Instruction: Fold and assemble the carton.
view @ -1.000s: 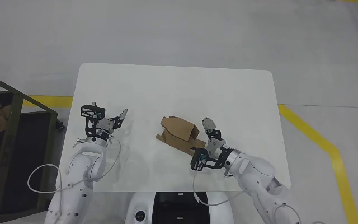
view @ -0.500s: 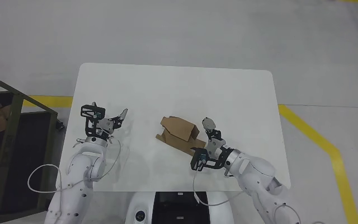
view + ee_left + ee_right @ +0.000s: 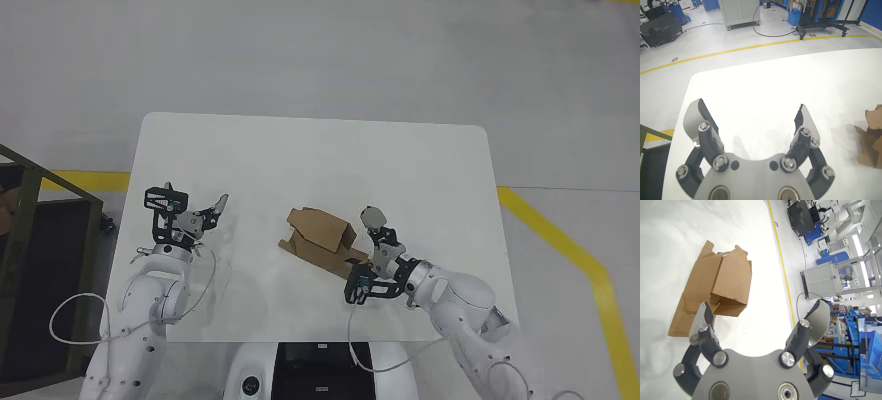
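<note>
Carton (image 3: 320, 238): brown cardboard, half-folded, with one section raised into an open sleeve over flat flaps. It lies on the white table (image 3: 300, 150) just ahead of the right jaws.
Right gripper (image 3: 762, 302): jaws spread wide with nothing between them. One finger sits over the carton's near flap; I can't make out whether they touch.
Left gripper (image 3: 751, 103): jaws wide apart, holding nothing, above bare tabletop. The carton lies well off beyond one finger's outer side.

I work in industrial lab or workshop: grey floor (image 3: 702, 43), yellow line (image 3: 753, 46), aluminium-framed cabinet (image 3: 740, 11), blue racks (image 3: 849, 317), wheeled equipment stand (image 3: 804, 24), loose cable (image 3: 772, 35) beyond my white table (image 3: 300, 150).
</note>
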